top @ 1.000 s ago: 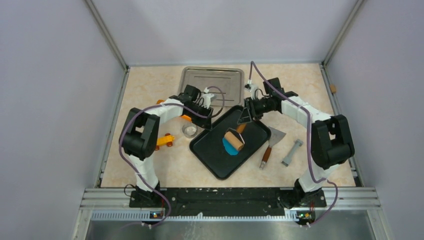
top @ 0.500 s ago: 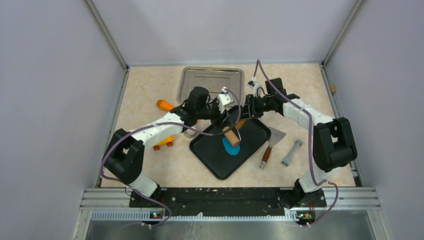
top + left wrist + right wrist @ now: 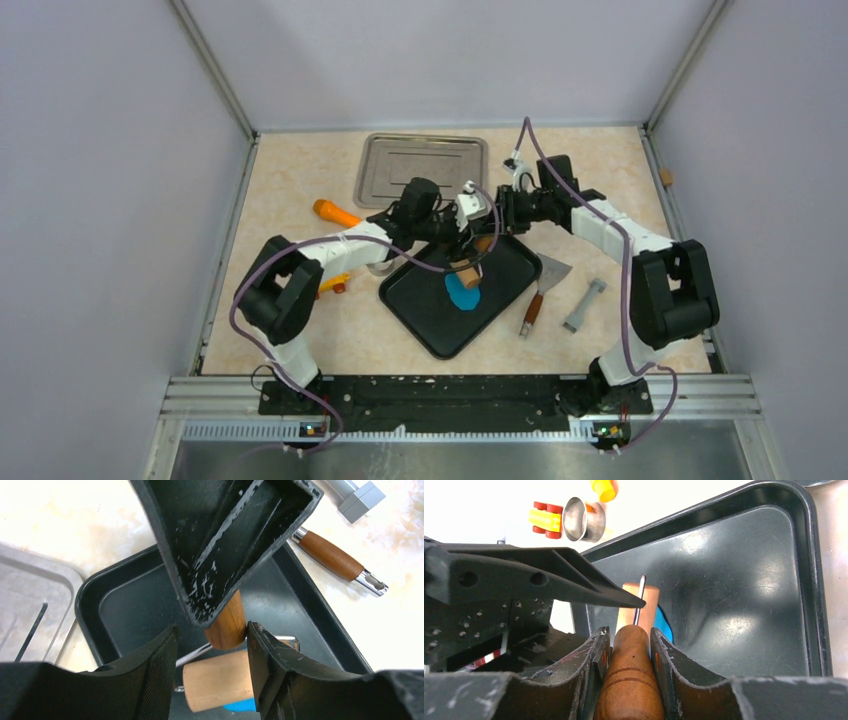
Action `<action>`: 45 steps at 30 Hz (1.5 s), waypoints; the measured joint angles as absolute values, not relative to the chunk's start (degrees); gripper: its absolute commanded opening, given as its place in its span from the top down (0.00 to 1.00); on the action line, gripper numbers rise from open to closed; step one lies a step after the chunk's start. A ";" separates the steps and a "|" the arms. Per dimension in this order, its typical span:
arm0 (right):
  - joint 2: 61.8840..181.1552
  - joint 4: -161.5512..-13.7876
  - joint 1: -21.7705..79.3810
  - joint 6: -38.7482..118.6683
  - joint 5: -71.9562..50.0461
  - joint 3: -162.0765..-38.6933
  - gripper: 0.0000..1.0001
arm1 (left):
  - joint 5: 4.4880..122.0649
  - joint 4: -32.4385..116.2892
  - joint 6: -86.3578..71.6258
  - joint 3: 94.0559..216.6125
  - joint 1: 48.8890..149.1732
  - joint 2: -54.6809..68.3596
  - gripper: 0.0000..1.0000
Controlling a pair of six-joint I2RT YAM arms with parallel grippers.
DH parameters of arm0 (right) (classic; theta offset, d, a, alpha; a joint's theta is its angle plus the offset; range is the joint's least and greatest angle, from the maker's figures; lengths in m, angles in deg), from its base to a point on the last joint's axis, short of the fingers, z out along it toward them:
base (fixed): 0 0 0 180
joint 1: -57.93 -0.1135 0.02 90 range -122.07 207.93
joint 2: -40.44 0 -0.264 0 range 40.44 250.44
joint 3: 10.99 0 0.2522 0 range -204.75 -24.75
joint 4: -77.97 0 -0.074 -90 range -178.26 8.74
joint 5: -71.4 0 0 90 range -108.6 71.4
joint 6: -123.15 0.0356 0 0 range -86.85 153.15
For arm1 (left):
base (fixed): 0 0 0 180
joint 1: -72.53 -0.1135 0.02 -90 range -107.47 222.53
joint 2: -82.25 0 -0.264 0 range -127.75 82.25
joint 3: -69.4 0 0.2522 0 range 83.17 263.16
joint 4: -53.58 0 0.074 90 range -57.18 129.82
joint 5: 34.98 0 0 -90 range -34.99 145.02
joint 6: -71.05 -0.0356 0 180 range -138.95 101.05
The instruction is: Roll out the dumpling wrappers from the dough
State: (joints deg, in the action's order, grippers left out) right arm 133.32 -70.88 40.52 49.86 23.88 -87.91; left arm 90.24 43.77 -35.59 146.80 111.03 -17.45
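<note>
The blue dough (image 3: 462, 294) lies as a flat patch in the black tray (image 3: 440, 325). It also shows in the left wrist view (image 3: 241, 706) and the right wrist view (image 3: 664, 626). A pale wooden roller (image 3: 465, 271) rests on its far edge. My right gripper (image 3: 629, 635) is shut on the roller's brown handle (image 3: 630, 670). My left gripper (image 3: 212, 640) is open, its fingers (image 3: 160, 680) straddling the roller (image 3: 220, 680) and handle end (image 3: 227, 625). No round wrappers are in view.
A steel tray (image 3: 422, 165) sits at the back. An orange piece (image 3: 335, 212), a yellow toy car (image 3: 333, 285) and a steel ring cutter (image 3: 581, 525) lie left of the black tray. A scraper (image 3: 540, 290) and a grey tool (image 3: 585, 305) lie to its right.
My left arm has swung right, bringing its open gripper over the roller beside the right gripper. The roller has shifted a little toward the tray's far side, showing more of the dough.
</note>
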 measured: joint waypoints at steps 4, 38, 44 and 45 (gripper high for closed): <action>133.04 -72.08 40.61 50.95 23.99 -87.21 1.00 | 90.24 45.19 -34.26 148.35 111.78 -20.14 0.54; 133.89 -57.37 42.36 44.63 26.13 -91.49 0.56 | 92.95 40.71 -32.62 149.77 112.34 -23.27 1.00; 134.72 -57.41 42.38 44.78 25.65 -91.62 0.69 | 93.08 39.66 -33.58 149.80 112.48 -23.27 1.00; 134.72 -57.41 42.38 44.78 25.63 -91.62 0.77 | 93.10 39.44 -33.91 149.80 112.50 -23.27 1.00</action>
